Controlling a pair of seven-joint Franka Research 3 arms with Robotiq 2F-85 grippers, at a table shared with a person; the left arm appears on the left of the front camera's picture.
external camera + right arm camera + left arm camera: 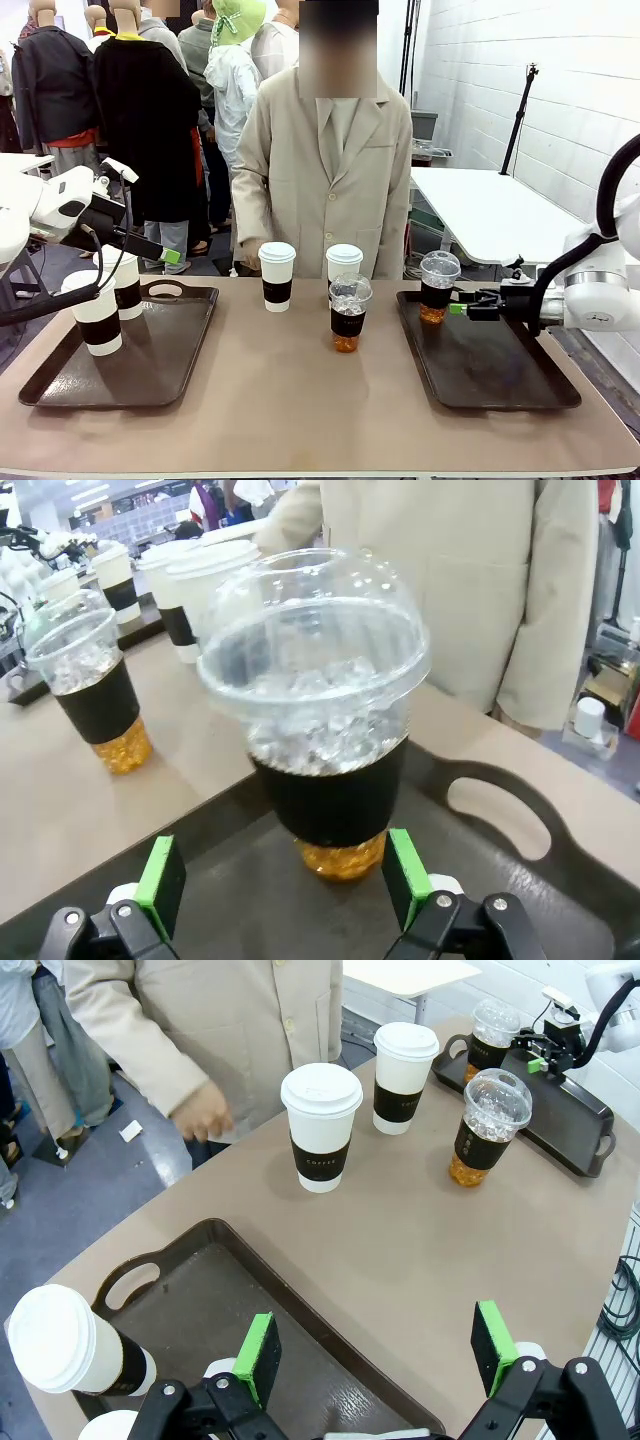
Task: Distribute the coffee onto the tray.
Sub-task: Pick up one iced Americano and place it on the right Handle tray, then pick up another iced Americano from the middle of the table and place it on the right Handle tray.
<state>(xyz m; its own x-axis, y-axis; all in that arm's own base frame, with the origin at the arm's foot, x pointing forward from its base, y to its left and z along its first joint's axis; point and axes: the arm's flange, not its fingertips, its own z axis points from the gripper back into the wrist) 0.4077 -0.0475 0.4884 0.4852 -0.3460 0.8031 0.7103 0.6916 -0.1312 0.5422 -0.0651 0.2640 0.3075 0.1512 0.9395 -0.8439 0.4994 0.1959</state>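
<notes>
Progress check, coffee distribution. Left dark brown plastic tray [160, 365] carries two white paper cups with white lids and dark brown sleeves, near cup [95, 312] and far cup [127, 285]. Both are upright at its far-left end by the handle cut-out. Right dark brown plastic tray [500, 375] carries one clear dome-lidded iced-coffee cup [437, 287], upright in its far-left corner.

Judged about half done: three cups on trays, three not yet. The three wait on the bare brown tabletop [300, 410] between the trays: left centre paper cup [277, 277], right centre paper cup [344, 262], and a second iced-coffee cup [350, 312] just in front of the latter.

Left gripper [375, 1355] hangs over the left tray's inner rim, fingers apart, nothing between them. Right gripper [283, 875] sits low over the right tray, fingers spread wide on either side of the iced cup's base. It is not clamped (whether a pad touches the sleeve I cannot tell).

Room: the left tray's near and inner parts are bare, and the right tray is bare nearly throughout, so there is ample space to set cups down. Both trays have raised rims, and a carried cup likely needs lifting over the lip. The second iced cup and the right centre paper cup stand close together, so a sideways approach risks a nudge. The left centre cup has clear space around it. Person in beige coat [325, 170] stands at the far edge just behind the centre cups, one hand [203, 1115] near the table edge.
</notes>
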